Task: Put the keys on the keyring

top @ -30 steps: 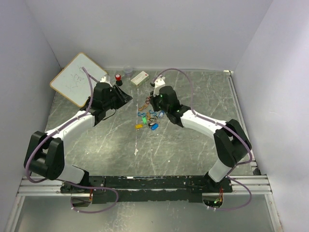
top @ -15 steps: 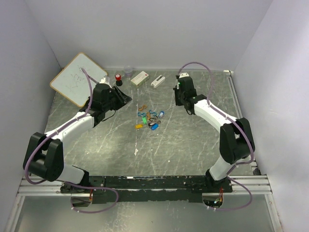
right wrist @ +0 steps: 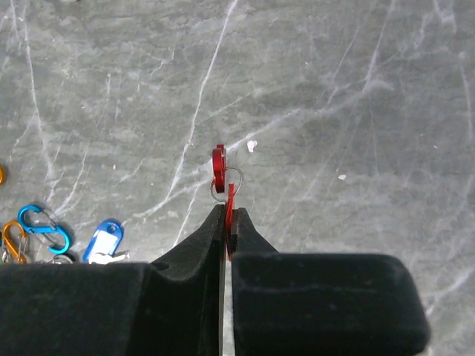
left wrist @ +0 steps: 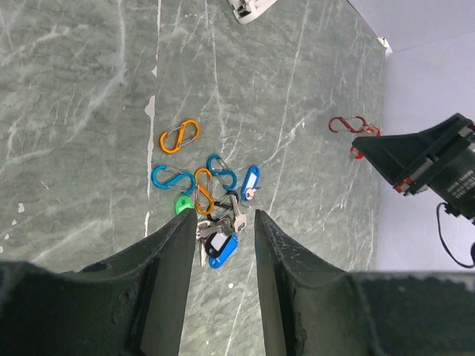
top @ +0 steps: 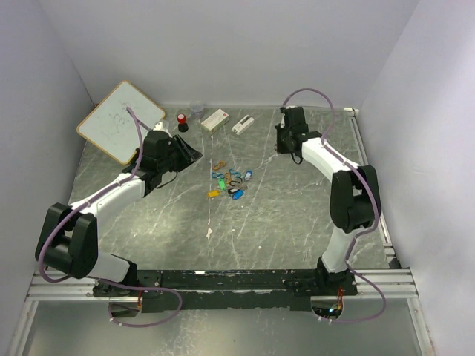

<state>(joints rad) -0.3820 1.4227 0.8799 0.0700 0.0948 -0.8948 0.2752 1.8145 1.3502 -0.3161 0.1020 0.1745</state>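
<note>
Several keys lie bunched in the middle of the tabletop, and the heap is hard to sort out. In the left wrist view the metal blades overlap. A green tag beside an orange carabiner is partly cut off by the left fingers, and a blue tag shows lower down. Those fingers stand a narrow gap apart with nothing between them, on the left side of the heap. From above, the heap is only a knot of coloured specks. The right wrist view crops it to another blue tag and two carabiners at the lower left corner.

The right fingers are pressed together on a red clip, seen edge-on there, so its shape is unclear. A thin metal ring hangs at its middle. In the left wrist view the clip shows as a double loop sticking out of the black fingers. Whether it touches the tabletop cannot be told.

The clip is well apart from the heap, toward the far right, with bare marbled surface all around it. Along the far edge stand a whiteboard, a red-capped cylinder, two white blocks and a clear cup, all well apart from the keys.

The whiteboard bears faint scribbles that cannot be read. White lettering on the right arm's black wrist is too small to make out.
</note>
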